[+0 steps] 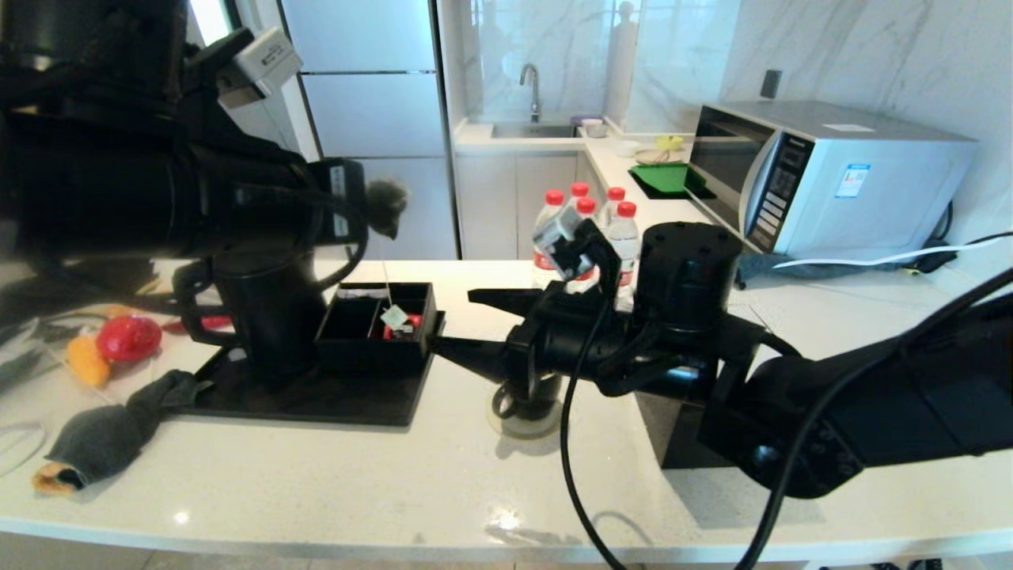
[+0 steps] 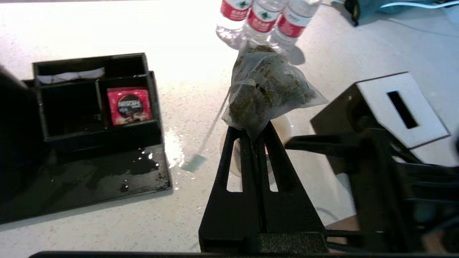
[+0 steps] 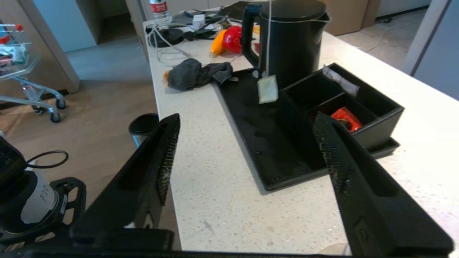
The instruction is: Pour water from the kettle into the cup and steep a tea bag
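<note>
My left gripper is shut on a corner of the grey-green tea bag, held high in the air. Its string hangs down to the white tag, which dangles before the compartment box. The black cup stands on a pale coaster below my right arm, mostly hidden. In the left wrist view its pale inside shows under the fingers. The black kettle stands upright on the black tray. My right gripper hovers open beside the tray, holding nothing. No water stream shows.
A black compartment box with a red packet sits on the tray, which has wet spots. Red-capped bottles stand behind, a microwave at the right. A black slotted box stands by the cup. A grey cloth lies left.
</note>
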{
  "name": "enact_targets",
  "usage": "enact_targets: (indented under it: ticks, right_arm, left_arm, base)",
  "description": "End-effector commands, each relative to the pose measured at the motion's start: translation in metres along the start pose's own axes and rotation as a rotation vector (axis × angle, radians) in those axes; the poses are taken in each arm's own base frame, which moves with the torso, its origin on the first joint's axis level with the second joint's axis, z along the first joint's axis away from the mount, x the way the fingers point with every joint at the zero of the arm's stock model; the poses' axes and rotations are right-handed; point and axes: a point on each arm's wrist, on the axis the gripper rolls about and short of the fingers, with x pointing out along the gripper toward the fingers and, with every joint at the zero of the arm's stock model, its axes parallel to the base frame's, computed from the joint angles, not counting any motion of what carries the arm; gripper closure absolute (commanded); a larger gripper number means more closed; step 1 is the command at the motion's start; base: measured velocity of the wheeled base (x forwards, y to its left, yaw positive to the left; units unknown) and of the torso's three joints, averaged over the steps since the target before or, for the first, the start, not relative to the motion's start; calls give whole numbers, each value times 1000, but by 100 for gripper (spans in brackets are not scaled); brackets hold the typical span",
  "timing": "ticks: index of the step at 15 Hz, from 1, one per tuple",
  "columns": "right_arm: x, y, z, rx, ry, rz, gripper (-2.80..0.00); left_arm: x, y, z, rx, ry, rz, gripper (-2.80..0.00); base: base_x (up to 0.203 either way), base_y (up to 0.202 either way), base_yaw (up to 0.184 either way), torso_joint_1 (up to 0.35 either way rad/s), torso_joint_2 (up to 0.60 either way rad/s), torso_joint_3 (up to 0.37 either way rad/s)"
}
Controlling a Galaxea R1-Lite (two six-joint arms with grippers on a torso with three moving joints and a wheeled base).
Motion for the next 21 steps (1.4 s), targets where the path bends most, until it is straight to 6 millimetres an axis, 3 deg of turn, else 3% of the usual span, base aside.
enact_targets:
  ticks: [1, 10, 21]
  right_arm:
    - [9, 2, -3, 10, -4, 17, -280]
    - [25, -3, -15, 36, -43, 24, -280]
    - [37, -12, -24, 49, -77, 21, -280]
  left_arm:
    - [-2, -7, -1, 7, 2, -24, 0]
    - [-12, -36, -2, 39, -19, -96, 0]
    - [-10, -40, -3, 43, -10, -108, 0]
  base:
    - [0, 0, 0, 0, 0, 0]
    - [0, 0, 0, 0, 0, 0]
    - [0, 0, 0, 0, 0, 0]
